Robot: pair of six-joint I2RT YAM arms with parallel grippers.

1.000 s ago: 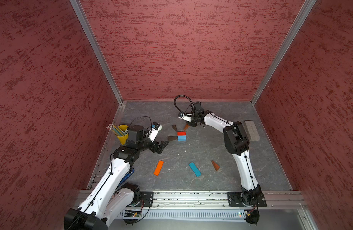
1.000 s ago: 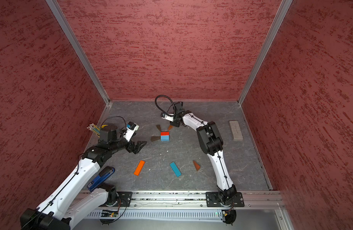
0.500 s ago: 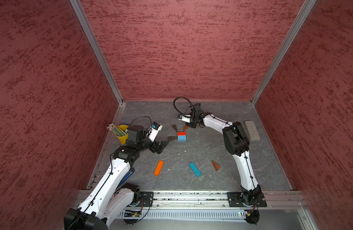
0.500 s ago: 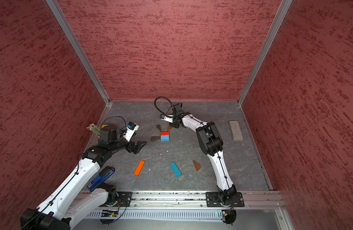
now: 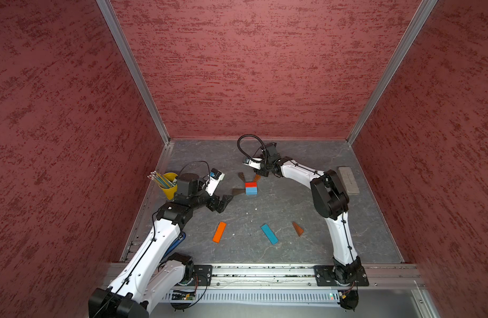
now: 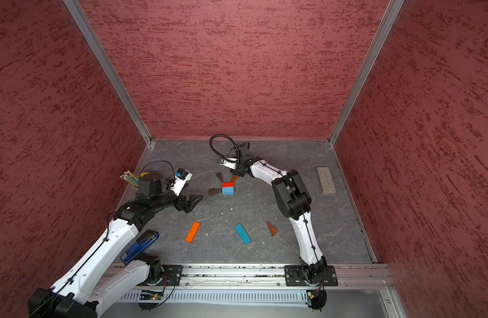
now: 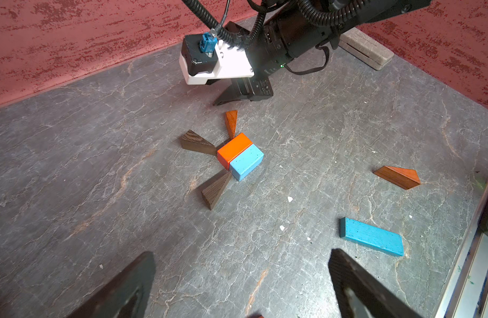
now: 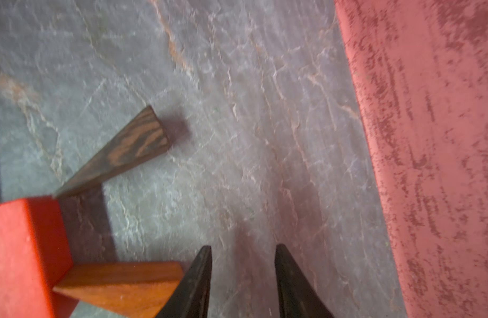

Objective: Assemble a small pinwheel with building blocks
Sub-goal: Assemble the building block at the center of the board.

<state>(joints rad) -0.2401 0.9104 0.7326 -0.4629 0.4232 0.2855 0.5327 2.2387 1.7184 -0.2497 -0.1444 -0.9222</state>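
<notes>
Right pincer [image 8: 243, 247] has parted, empty; left pincer [image 7: 243, 252] wide apart; four wedges [image 5: 298, 229], two bars [image 5: 269, 234], one cube [image 5: 251, 188].

Both top views look down on whole table [image 5: 278, 209] from high; wrist cams close-in; all share cube [image 7: 240, 155].

A yellow cup [image 5: 170, 190] of pencils [image 5: 158, 177] stood by the left wall on a grey, veined tabletop [image 5: 281, 209]. A grey block [image 5: 348, 180] lay near the right wall. Red textured walls [image 5: 251, 68] enclosed everything.
</notes>
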